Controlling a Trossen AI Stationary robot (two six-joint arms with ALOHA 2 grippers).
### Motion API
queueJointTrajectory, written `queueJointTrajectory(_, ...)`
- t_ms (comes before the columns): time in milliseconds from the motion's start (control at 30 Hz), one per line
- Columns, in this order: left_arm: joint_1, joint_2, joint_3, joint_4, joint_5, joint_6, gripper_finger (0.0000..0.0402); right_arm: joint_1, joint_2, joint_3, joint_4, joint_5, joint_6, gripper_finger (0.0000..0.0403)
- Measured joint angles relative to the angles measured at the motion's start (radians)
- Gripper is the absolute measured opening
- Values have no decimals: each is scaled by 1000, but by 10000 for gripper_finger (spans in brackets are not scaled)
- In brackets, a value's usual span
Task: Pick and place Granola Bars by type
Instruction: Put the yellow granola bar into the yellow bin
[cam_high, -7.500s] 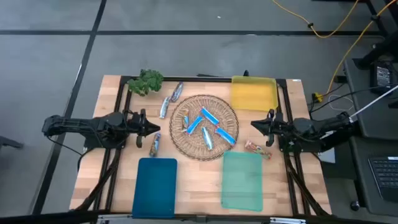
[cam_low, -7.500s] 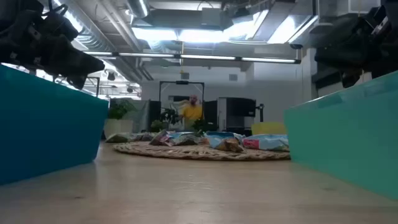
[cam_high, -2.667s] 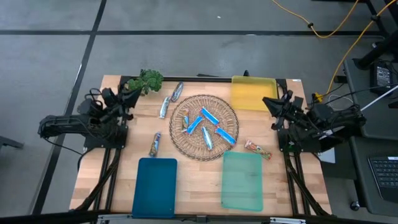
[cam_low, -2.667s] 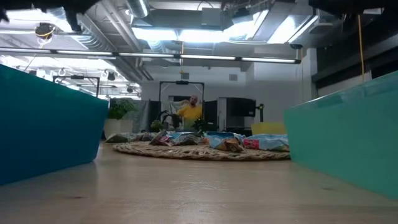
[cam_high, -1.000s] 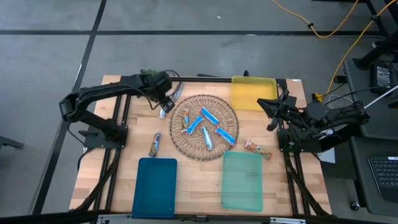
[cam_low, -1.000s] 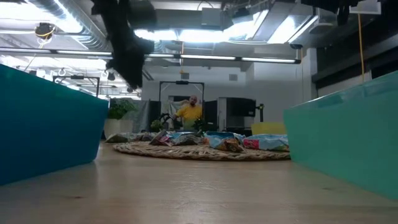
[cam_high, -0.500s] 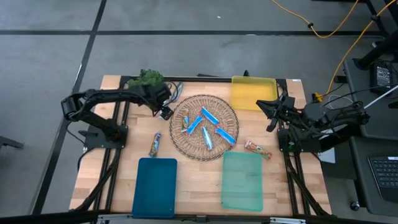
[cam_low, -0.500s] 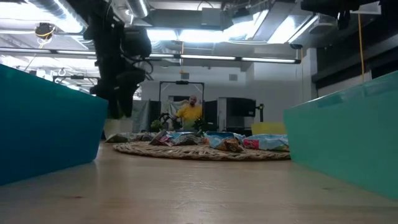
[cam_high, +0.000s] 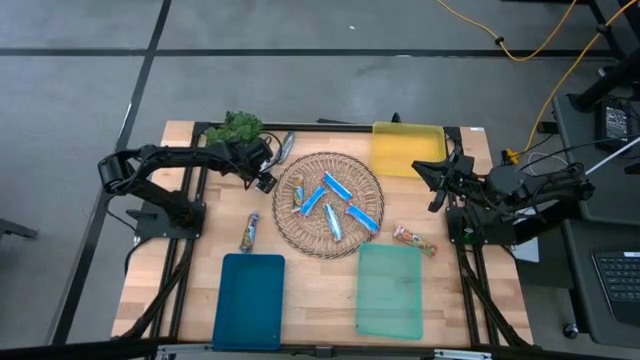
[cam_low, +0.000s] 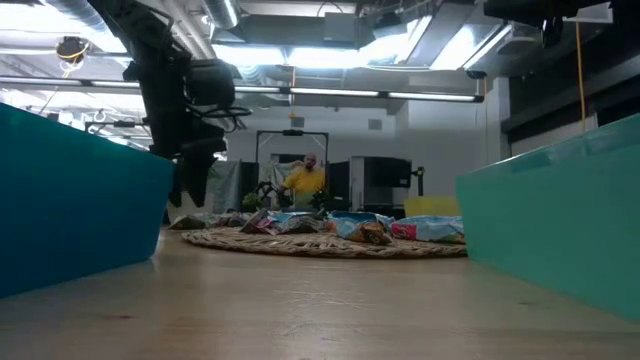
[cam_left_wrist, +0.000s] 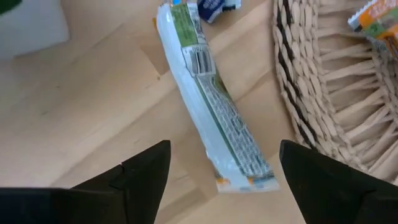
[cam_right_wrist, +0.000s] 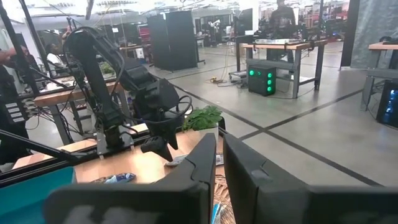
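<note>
The left gripper (cam_left_wrist: 221, 168) hangs wide open and empty over a silvery granola bar (cam_left_wrist: 211, 112) lying on the tabletop (cam_high: 320, 285) just outside the wicker mat (cam_high: 328, 203). This looks like the approach; next it should lower and close across the bar's width. The right gripper (cam_high: 437, 187) waits near the yellow tray (cam_high: 408, 150), fingers nearly together, holding nothing. I count about nine bars and three trays.
</note>
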Motion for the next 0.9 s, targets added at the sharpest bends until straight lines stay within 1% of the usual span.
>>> queueJointTrajectory(100,0,5,-26,41,0,1,292,0,0,0,0,0,-4,35)
queueJointTrajectory(167,0,20,-43,68,22,-5,292,0,0,0,0,0,-4,35)
queueJointTrajectory(400,5,97,-49,84,33,8,292,0,0,0,1,1,-3,35)
queueJointTrajectory(500,5,117,-47,87,31,3,284,0,0,0,2,1,-3,35)
queueJointTrajectory(567,5,121,-46,90,33,3,270,0,0,0,2,1,0,35)
queueJointTrajectory(667,2,121,-46,101,32,1,239,0,0,0,2,0,0,35)
queueJointTrajectory(900,3,121,-47,111,33,-27,145,0,0,0,1,0,-2,35)
